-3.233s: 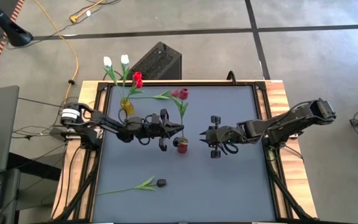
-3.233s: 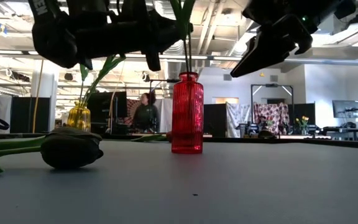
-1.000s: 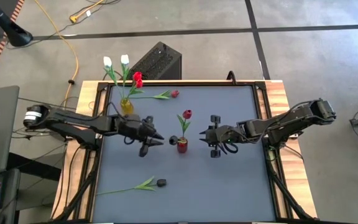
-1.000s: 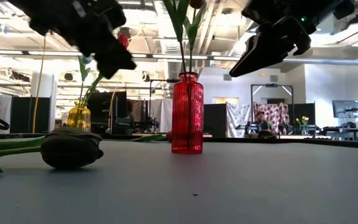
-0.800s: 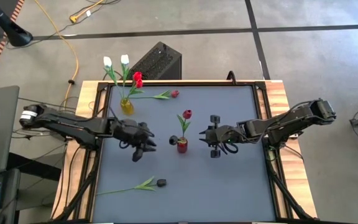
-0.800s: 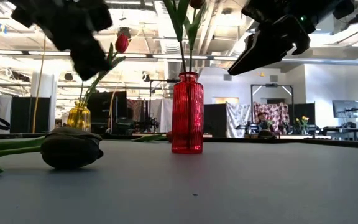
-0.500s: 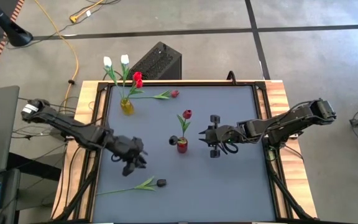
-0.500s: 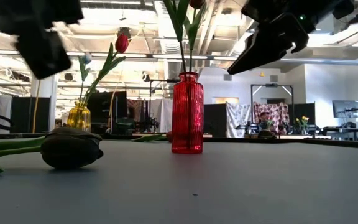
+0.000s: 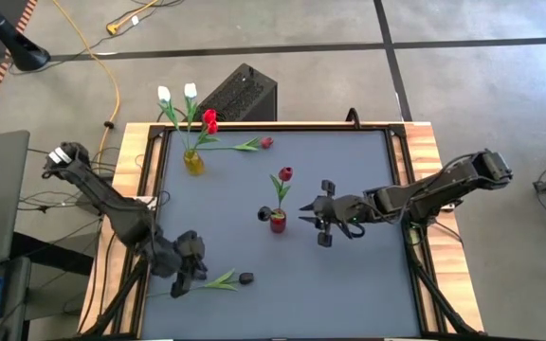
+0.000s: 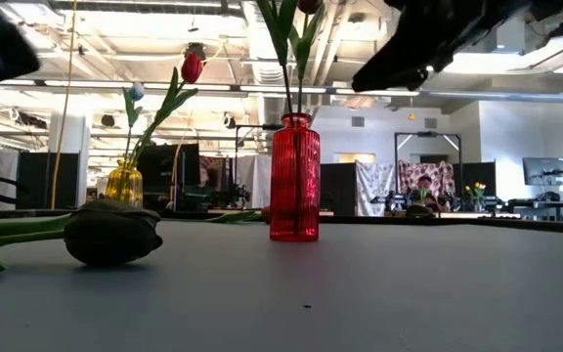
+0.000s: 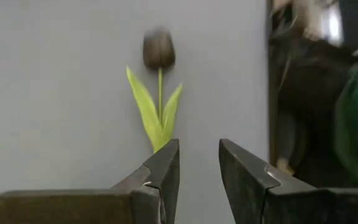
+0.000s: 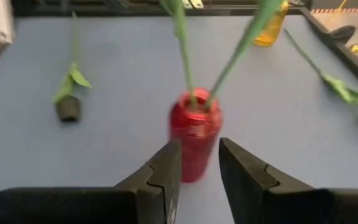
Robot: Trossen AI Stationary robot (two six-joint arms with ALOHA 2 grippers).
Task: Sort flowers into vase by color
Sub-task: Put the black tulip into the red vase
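A near-black tulip [image 9: 224,280] lies flat near the table's near-left corner, with its head [image 11: 158,48] toward the right. My left gripper [image 9: 186,282] hovers open above its stem end, and the leaves [image 11: 154,118] show just past the fingers [image 11: 196,167]. A red vase [image 9: 278,223] stands mid-table with green stems and a red tulip [image 9: 285,174] in it. My right gripper [image 9: 307,216] is open just right of it, the vase [image 12: 194,124] straight ahead of its fingers. A yellow vase [image 9: 193,162] holds white and red tulips.
A loose red tulip [image 9: 264,143] lies by the far edge, right of the yellow vase. The black tulip's head [image 10: 112,233] sits close to the low camera. Bare grey table surface spreads right of and in front of the red vase [image 10: 294,176].
My left gripper has swung from beside the red vase toward the table's near-left corner and now sits over the black tulip's stem. My right gripper has turned slightly, nearly in place. The red tulip in the red vase now sits lower; the other flowers and both vases have stayed put.
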